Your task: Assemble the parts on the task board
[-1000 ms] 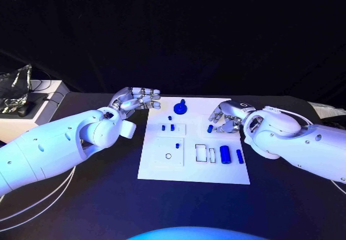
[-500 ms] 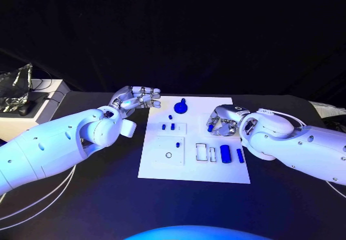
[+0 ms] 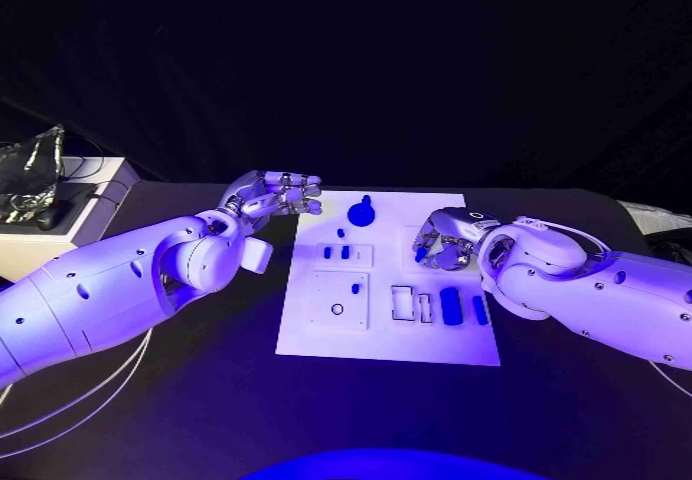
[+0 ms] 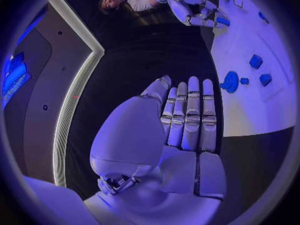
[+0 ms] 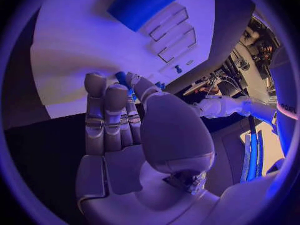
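Right hand (image 3: 444,240) drawn in over board (image 3: 325,345) right edge since a second ago, fingers closed on small blue part (image 3: 421,254), ready for seating; left hand (image 3: 274,195) curled empty, far-left of board.

a dim scene: the room behind is near black, and light falls from above onto the middle, where the task board (image 3: 389,325) glows brightest against the dark surface (image 3: 577,400). the arms carry soft sheen, no hard glare. shadows under them are faint. the wrist views bend straight edges into curves and darken toward a blurred circular rim.
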`<state>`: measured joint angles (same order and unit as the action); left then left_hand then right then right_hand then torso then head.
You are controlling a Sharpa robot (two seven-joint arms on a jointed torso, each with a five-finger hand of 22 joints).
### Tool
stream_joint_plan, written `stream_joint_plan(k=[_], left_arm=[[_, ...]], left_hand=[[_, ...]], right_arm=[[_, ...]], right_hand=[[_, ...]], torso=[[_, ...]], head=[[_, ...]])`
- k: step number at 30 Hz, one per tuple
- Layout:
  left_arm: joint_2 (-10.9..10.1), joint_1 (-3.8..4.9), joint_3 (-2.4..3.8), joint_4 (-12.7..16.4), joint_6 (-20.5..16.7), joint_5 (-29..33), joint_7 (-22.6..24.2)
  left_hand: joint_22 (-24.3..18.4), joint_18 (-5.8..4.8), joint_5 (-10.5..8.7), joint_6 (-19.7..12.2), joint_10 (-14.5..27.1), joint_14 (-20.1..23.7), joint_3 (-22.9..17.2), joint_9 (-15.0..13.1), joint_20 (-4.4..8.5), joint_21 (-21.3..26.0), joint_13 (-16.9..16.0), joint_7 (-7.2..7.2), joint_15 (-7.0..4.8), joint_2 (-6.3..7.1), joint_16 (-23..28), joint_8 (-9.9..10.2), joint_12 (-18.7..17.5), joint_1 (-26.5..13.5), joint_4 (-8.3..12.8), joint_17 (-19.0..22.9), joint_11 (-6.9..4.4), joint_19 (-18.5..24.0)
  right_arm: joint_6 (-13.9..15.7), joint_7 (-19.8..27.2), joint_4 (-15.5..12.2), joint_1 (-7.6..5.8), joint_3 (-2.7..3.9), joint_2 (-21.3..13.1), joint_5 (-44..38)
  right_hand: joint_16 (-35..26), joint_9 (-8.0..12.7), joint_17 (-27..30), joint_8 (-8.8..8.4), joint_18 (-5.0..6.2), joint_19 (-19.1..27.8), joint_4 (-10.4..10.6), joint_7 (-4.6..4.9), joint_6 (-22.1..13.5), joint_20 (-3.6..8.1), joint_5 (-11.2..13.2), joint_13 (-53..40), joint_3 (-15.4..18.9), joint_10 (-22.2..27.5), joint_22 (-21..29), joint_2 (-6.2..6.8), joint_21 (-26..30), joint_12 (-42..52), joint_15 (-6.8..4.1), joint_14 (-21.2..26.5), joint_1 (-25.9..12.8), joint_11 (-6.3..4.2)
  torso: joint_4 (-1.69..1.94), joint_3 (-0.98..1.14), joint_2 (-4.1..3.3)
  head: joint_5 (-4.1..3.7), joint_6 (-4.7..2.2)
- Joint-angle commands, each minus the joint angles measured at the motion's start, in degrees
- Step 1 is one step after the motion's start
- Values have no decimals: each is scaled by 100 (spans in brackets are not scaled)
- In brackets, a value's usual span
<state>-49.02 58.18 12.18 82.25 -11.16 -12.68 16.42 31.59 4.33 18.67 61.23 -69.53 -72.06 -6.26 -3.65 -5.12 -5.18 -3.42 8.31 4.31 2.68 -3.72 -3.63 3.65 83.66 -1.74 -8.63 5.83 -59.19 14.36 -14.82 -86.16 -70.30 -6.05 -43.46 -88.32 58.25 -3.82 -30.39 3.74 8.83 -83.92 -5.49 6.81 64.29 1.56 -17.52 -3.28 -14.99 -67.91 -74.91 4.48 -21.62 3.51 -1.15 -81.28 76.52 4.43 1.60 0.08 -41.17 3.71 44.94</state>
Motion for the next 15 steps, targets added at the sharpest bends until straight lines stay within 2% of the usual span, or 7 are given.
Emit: stream_joint_plan(k=[1,2,7,10,13,15], left_arm=[[6,-2,5,10,92,-6,46],[5,-2,5,9,93,-6,44],[3,-2,5,6,100,-6,32],[2,-2,5,1,104,-6,26],[1,-2,5,-2,103,-6,22],[1,-2,5,-5,105,-6,19]], left_hand=[[8,-84,0,6,-3,30,14,0,10,-20,-3,26,-13,-12,8,-2,-19,38,34,-5,-4,45],[8,-84,0,6,-3,30,14,0,10,-20,-3,26,-13,-12,8,-2,-19,38,34,-5,-4,45],[8,-84,0,6,-3,30,14,0,10,-20,-3,26,-13,-12,8,-2,-19,38,34,-5,-4,45],[13,-88,0,9,-7,30,12,1,11,-25,-2,27,-13,-14,8,1,-20,37,42,-9,-5,51],[13,-88,0,10,-7,31,10,1,12,-26,-2,26,-14,-16,8,0,-19,40,45,-10,-6,52],[15,-87,1,12,-9,33,2,1,14,-27,-3,25,-14,-23,9,-1,-19,50,52,-10,-7,53]], right_arm=[[341,58,-26,18,-6,22,4],[398,50,-27,20,-6,23,23],[610,-17,-31,26,-5,20,129],[647,-82,-31,29,-5,14,172],[652,-140,-34,32,-5,4,171],[663,-178,-46,34,-5,-9,169]], right_hand=[[40,-3,-7,-10,39,-274,8,-14,104,70,296,-18,-164,-220,-321,-162,-237,19,-68,-14,86,-81],[46,-6,-7,-4,24,-272,27,-20,142,83,253,-19,-209,-265,-325,-150,-275,16,-78,-14,68,-89],[85,-44,-11,43,-68,-289,47,-92,398,138,253,-32,-314,-543,-398,-290,-714,42,-139,-25,115,-186],[90,-72,1,33,-113,-282,51,-130,500,177,438,-32,-365,-680,-415,-397,-861,14,-174,-24,128,-228],[93,-107,17,18,-150,-263,15,-137,541,213,483,-34,-448,-743,-416,-397,-934,9,-190,-26,110,-246],[96,-152,26,16,-173,-251,-27,-131,563,234,626,-37,-545,-804,-423,-414,-1014,9,-201,-28,117,-263]], torso=[[2,-2,3],[2,-2,3],[1,-1,1],[-1,-5,6],[0,-3,6],[0,-3,7]], head=[[4,5],[4,5],[8,4],[7,8],[7,9],[7,11]])
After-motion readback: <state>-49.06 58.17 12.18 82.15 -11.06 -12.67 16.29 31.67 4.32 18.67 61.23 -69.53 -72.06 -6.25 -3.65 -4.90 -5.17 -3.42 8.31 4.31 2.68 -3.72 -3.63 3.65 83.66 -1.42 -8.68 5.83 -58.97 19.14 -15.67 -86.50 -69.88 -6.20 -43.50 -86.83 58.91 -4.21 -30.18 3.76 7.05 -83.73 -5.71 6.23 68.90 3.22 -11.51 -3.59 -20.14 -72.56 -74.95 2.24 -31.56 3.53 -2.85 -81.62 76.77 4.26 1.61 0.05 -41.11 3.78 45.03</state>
